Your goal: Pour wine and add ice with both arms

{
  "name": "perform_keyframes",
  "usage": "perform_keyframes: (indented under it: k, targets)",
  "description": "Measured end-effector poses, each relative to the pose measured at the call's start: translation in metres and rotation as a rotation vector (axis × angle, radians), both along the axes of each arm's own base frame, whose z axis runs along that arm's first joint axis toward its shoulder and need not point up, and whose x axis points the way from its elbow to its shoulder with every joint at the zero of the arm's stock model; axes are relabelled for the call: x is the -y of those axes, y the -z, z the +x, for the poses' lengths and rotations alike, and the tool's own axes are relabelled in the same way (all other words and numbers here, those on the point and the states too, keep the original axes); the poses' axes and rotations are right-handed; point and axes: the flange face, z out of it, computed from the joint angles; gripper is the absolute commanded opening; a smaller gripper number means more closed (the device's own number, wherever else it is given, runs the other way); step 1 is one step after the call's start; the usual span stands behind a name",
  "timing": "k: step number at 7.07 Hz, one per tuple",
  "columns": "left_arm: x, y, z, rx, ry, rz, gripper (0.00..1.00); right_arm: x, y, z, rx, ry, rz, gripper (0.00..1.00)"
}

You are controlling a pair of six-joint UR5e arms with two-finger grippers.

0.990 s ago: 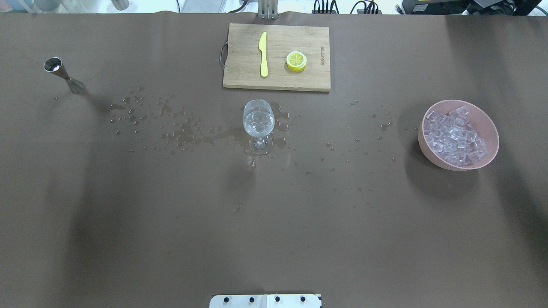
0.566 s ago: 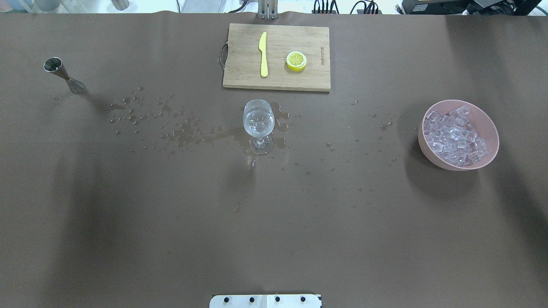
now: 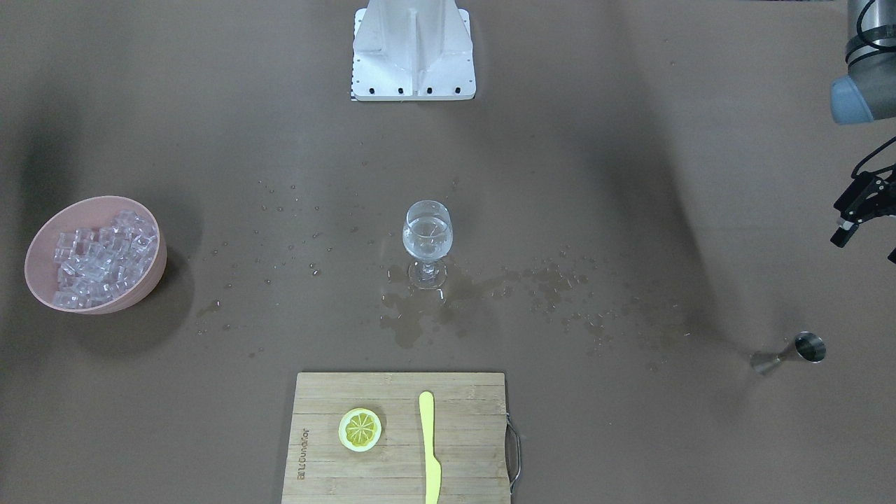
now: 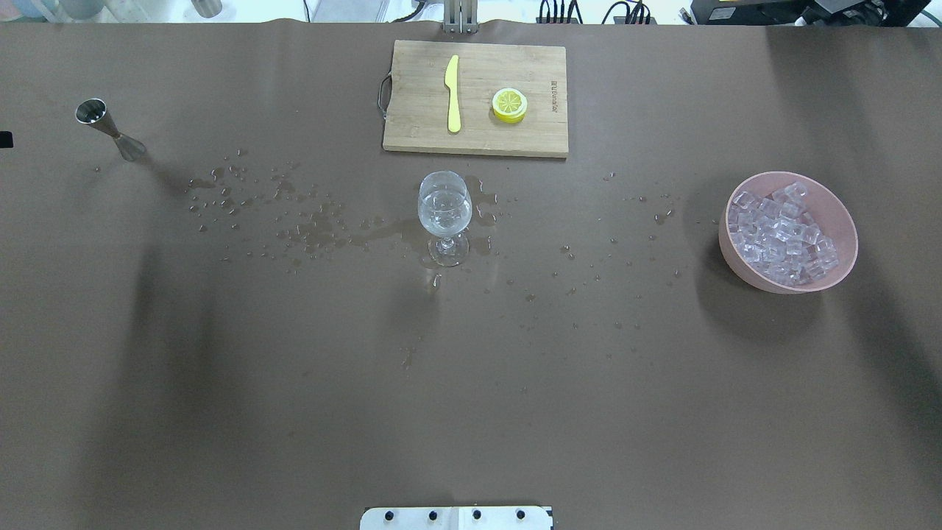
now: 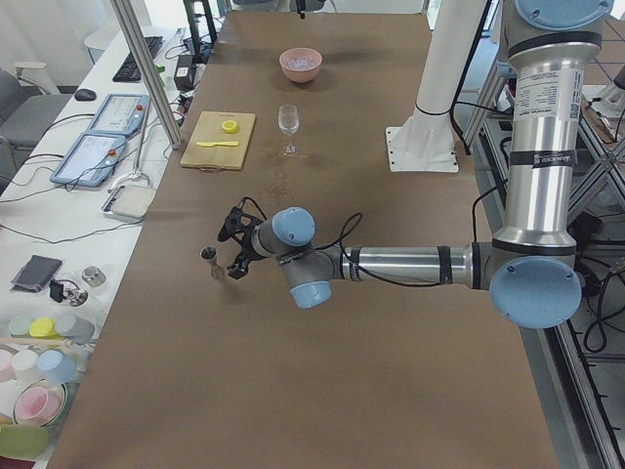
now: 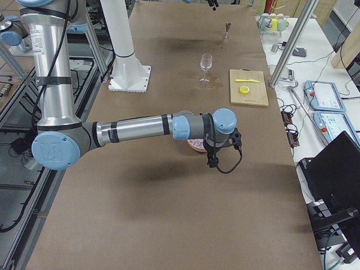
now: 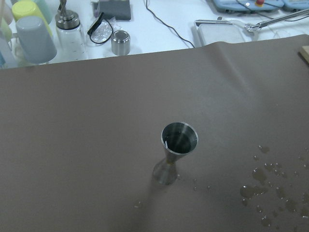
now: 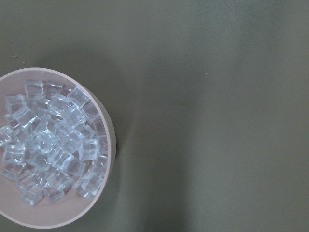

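The brown matte table (image 4: 471, 412) is glistening with droplets (image 4: 324, 237) around a stemmed glass (image 4: 444, 213), with the steel jigger (image 4: 110, 130) and the pink bowl (image 4: 852, 237) of ice (image 4: 784, 232) well apart. Left gripper (image 5: 232, 248) is hanging spread and empty; the right gripper (image 6: 216, 158) is spread too.

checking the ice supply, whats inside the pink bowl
The pink bowl holds a heap of clear ice cubes, leaving part of its inner wall bare. The heap covers the bowl's bottom, so anything under the cubes cannot be seen.

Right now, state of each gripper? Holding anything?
Left gripper: open, holding nothing.
Right gripper: open, holding nothing; it shows only in the side views.
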Motion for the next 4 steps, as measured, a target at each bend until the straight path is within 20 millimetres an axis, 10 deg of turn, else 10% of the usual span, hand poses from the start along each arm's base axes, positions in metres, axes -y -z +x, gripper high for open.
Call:
perform_keyframes:
  k: [4]
  targets:
    - [-0.003, -0.035, 0.053, 0.041, 0.149, 0.136, 0.85, 0.001, 0.001, -0.001, 0.001, 0.002, 0.002, 1.00]
